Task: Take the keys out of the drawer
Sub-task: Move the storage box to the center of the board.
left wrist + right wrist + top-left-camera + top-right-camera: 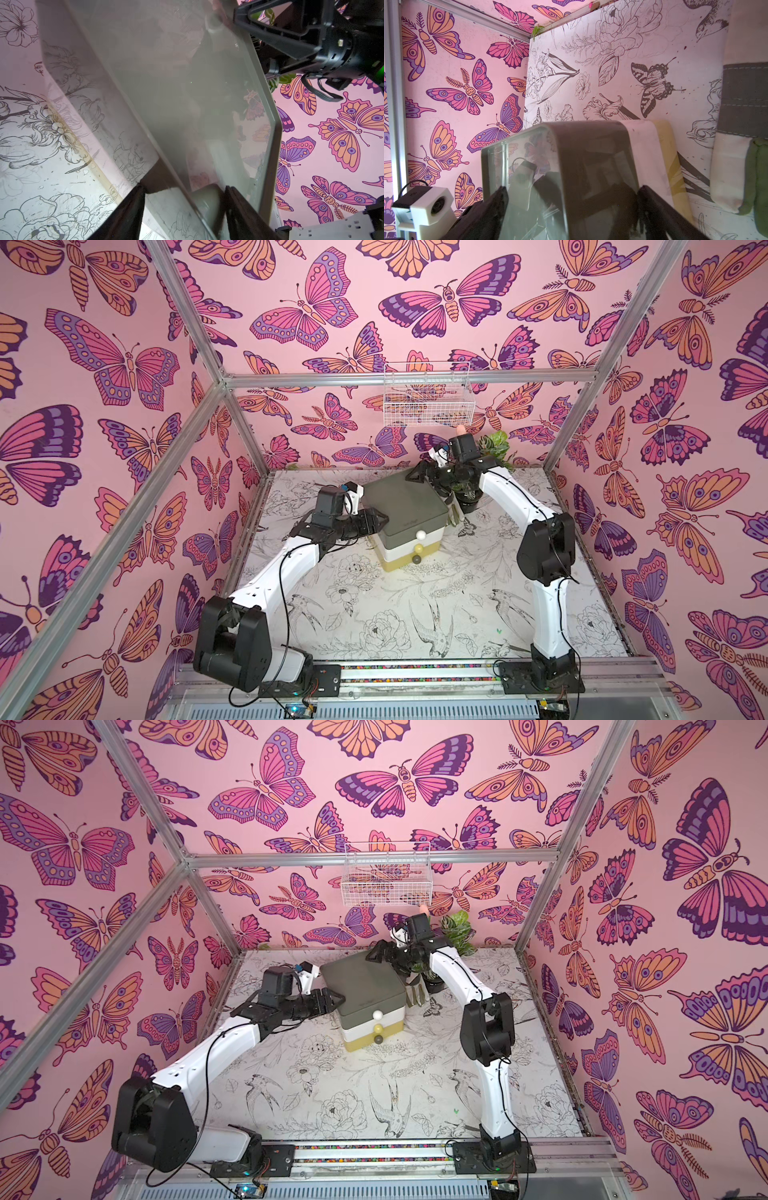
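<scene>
The drawer unit point(405, 502) point(361, 986) is a small stack with a grey-green top, a white middle and a yellow bottom. It has a white knob point(422, 535), a yellow knob point(420, 548) and a dark knob point(416, 559), and all drawers look pushed in. The keys are hidden. My left gripper point(380, 520) point(185, 187) is open, its fingers astride the unit's upper left edge point(187, 93). My right gripper point(415, 475) point(573, 188) stands wide open around the unit's back right top corner point(591, 155).
A potted plant point(492, 445) stands behind the right arm at the back wall. A white wire basket point(428, 400) hangs from the frame rail above it. A grey-and-white cloth item point(737, 124) lies right of the unit. Metal frame posts bound the table.
</scene>
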Controlling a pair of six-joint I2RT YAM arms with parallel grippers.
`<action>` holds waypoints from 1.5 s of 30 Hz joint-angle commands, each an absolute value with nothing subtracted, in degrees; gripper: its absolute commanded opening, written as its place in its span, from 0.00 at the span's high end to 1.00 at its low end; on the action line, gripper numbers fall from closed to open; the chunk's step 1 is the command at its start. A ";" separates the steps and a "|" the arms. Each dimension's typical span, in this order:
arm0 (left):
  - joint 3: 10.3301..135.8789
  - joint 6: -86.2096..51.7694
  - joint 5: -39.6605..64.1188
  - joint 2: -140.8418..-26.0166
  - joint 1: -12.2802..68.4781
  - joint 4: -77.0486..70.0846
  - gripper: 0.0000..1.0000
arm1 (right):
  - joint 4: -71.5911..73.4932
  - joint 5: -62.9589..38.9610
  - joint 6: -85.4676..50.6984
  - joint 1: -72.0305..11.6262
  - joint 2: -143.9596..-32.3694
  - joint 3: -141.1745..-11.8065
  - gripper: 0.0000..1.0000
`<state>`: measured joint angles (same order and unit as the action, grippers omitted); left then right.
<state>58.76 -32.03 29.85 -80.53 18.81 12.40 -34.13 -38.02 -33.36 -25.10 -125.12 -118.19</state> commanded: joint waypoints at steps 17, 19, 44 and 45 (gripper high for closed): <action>58.15 -26.25 41.65 -79.76 18.38 25.37 0.27 | -37.35 -46.24 -28.25 -27.67 -121.94 -116.67 0.01; 58.64 -26.02 41.99 -80.03 18.11 25.37 0.26 | -37.10 -46.82 -29.05 -27.84 -122.58 -116.81 0.01; 59.21 -25.43 45.96 -78.64 16.61 25.40 0.25 | -36.72 -44.29 -31.23 -33.53 -118.86 -109.28 0.01; 59.31 -25.38 45.97 -78.45 16.64 25.41 0.25 | -37.87 -44.62 -30.66 -33.57 -120.15 -111.23 0.01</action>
<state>60.10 -26.37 42.26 -79.33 16.08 24.64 -28.82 -34.72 -29.93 -28.01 -117.43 -107.92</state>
